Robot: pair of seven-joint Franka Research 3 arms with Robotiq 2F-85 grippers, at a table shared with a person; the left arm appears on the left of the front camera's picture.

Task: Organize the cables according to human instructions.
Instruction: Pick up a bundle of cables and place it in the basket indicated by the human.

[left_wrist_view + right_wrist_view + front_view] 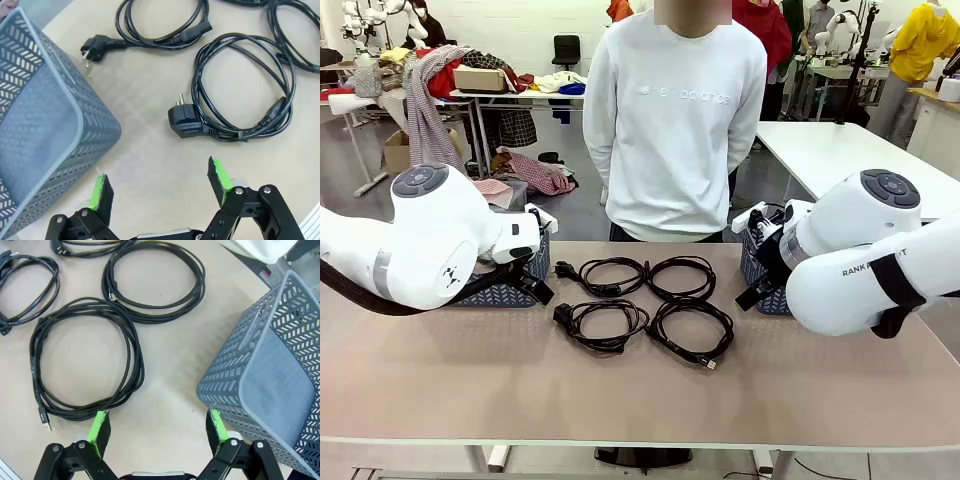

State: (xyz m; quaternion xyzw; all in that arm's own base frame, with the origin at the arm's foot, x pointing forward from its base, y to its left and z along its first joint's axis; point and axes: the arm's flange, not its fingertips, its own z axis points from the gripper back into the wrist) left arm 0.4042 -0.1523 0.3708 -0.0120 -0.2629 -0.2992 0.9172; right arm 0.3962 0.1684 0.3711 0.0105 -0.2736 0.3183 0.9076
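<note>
Pincer on my left arm, the left pincer (159,175), hangs wide open and empty over bare table, just beside the grey left basket (75,117) on its cable side. My right pincer (158,415) gapes equally wide, holding nothing, well apart from that basket and past the cables. The four coiled black cables (134,357) lie flat in two rows of two, starting near that basket and spreading away from it.
</note>
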